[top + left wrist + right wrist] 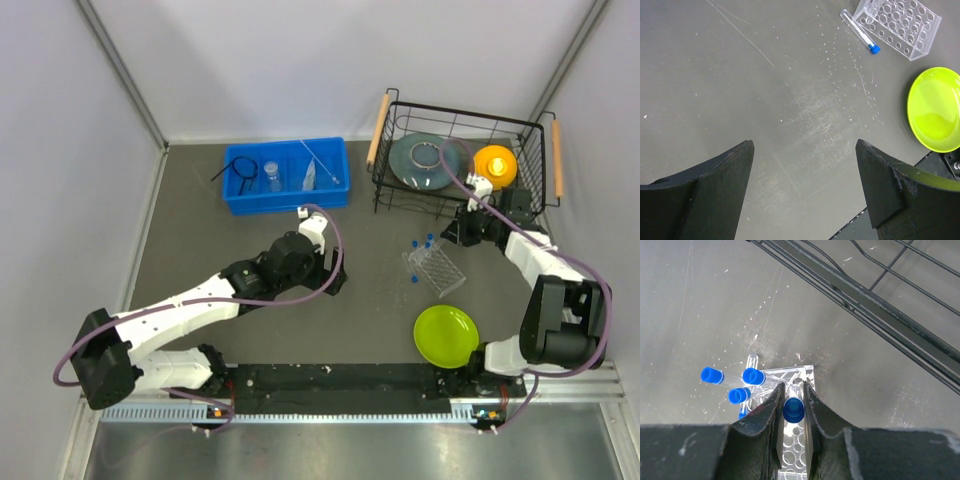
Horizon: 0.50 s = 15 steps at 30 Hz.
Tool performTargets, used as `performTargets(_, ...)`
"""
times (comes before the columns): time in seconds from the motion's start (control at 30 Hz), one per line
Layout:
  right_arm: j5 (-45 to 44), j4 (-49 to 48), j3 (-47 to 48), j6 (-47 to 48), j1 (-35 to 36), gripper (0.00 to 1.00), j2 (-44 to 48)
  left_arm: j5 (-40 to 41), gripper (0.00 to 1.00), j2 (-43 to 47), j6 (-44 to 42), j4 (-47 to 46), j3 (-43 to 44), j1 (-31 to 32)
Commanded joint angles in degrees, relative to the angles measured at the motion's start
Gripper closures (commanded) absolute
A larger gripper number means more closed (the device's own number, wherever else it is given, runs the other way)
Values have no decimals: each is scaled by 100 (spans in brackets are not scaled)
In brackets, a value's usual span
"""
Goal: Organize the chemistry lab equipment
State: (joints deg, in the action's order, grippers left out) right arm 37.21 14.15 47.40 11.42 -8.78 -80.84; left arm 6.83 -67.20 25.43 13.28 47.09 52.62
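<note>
The clear perforated tube rack (440,268) stands on the grey table right of centre, with blue-capped tubes (421,243) leaning in its far end. My right gripper (793,387) is shut on one blue-capped tube (793,410), held upright over the rack (808,372). Three more capped tubes (753,376) stand at its left. Another tube (860,33) lies on the table beside the rack (900,25). My left gripper (804,145) is open and empty above bare table. A black ring (245,168), a small jar (273,176) and a clear packet (312,178) lie in the blue bin (285,198).
A black wire basket (385,160) at the back right holds a grey dish (425,160) and an orange bowl (495,165); its lower wires (875,305) run just beyond the rack. A lime-green plate (446,335) sits near the right arm's base and shows in the left wrist view (935,110).
</note>
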Motion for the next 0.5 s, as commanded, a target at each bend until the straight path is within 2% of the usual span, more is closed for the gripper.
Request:
performTargets(0.0,-56,-185,332,53,60,83,-55,-85,12,163,50,-282,-104,-50)
performTargets(0.47,-364,-176,358,273,323,81,-187,-173,12,198,102,-352,-227,-94)
